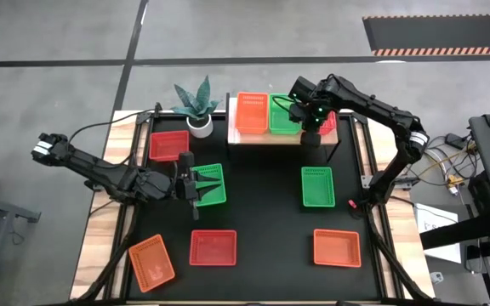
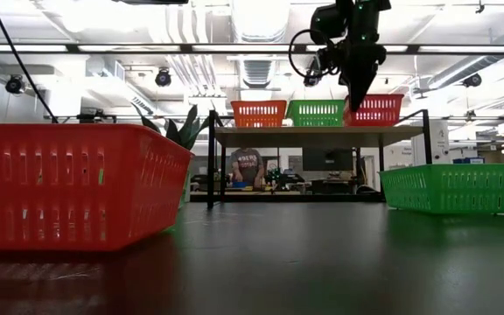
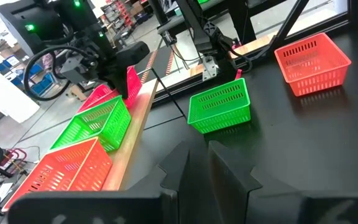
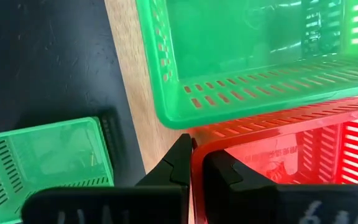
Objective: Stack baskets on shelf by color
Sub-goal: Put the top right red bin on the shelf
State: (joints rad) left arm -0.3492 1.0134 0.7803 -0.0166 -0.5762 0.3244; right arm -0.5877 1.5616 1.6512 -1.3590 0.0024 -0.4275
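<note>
Fingers of the right gripper point(image 4: 197, 165) pinch the rim of a red basket point(image 4: 291, 155) on the pale-wood shelf point(image 1: 245, 138) at twelve o'clock, beside a green basket point(image 1: 282, 115) and an orange basket point(image 1: 251, 112). The left gripper point(image 3: 197, 163), fingers nearly closed and empty, hovers over another green basket point(image 1: 213, 185) at nine o'clock on the surface point(image 1: 262, 212).
</note>
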